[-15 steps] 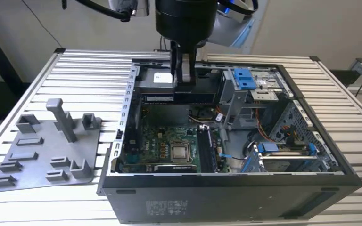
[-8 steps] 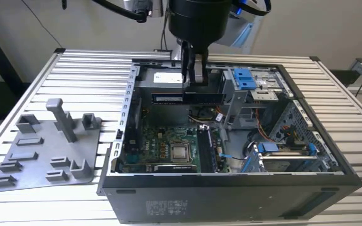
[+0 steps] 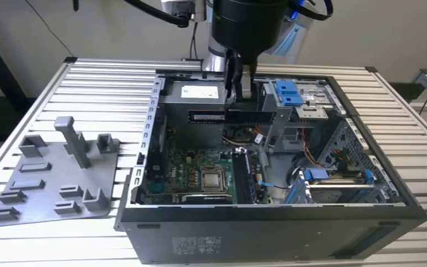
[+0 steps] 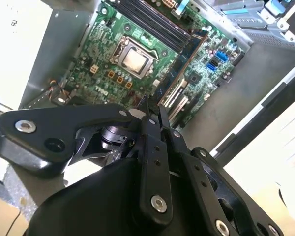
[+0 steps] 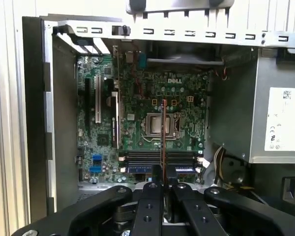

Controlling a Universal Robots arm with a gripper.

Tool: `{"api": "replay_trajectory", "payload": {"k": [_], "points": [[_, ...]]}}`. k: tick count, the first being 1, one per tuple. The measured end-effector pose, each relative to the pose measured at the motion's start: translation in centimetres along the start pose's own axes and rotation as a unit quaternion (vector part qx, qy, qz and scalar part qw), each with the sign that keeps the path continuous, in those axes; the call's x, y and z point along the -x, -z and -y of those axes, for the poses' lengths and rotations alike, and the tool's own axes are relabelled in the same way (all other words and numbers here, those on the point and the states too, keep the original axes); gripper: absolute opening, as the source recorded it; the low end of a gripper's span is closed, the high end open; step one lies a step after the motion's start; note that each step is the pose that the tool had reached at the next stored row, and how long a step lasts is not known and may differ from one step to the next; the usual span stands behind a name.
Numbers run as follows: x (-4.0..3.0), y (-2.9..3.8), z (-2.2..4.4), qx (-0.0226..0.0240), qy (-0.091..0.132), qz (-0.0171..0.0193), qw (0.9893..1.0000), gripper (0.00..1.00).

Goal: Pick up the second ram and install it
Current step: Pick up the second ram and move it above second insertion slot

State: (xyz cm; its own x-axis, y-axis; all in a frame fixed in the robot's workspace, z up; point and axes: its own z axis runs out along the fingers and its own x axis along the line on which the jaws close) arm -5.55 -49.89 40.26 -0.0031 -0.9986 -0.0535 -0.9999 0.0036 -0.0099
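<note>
Jaws pinch the second ram (image 3: 209, 116) near its middle, holding it level over the open computer case (image 3: 273, 233) below the arm (image 3: 247, 22). Going from the exterior view's left, a grey holder tray (image 3: 50, 189) with upright posts lies on the slatted counter (image 3: 102, 83), just beside the case. Inside the case the motherboard (image 3: 191, 167) lies flat, with its processor socket (image 3: 213, 179) nearer the front and the memory slots (image 3: 243, 175) just beside it toward the exterior view's right. The stick hangs above the board's far end, in front of the grey power-supply box (image 3: 195, 92), apart from the slots. Farther to the exterior view's right sit blue drive brackets (image 3: 288, 92). In the first wrist view the second ram (image 5: 163, 128) appears edge-on as a thin line running out from between the closed jaws across the socket. In the second wrist view the second ram (image 4: 187, 62) stretches over the board.
</note>
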Motion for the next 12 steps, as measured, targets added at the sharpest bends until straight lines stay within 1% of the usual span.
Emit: {"api": "replay_trajectory", "payload": {"k": [5,7,9,12], "points": [[0.00,-0.05,0.68,-0.0004,-0.008,-0.0001,1.0000,0.14],[0.00,-0.07,1.05,-0.0005,-0.010,-0.0001,0.9999,0.14],[0.00,-0.07,1.64,-0.0006,-0.011,-0.0002,0.9999,0.14],[0.01,-0.09,2.74,-0.0006,-0.012,-0.0002,0.9999,0.14]]}}
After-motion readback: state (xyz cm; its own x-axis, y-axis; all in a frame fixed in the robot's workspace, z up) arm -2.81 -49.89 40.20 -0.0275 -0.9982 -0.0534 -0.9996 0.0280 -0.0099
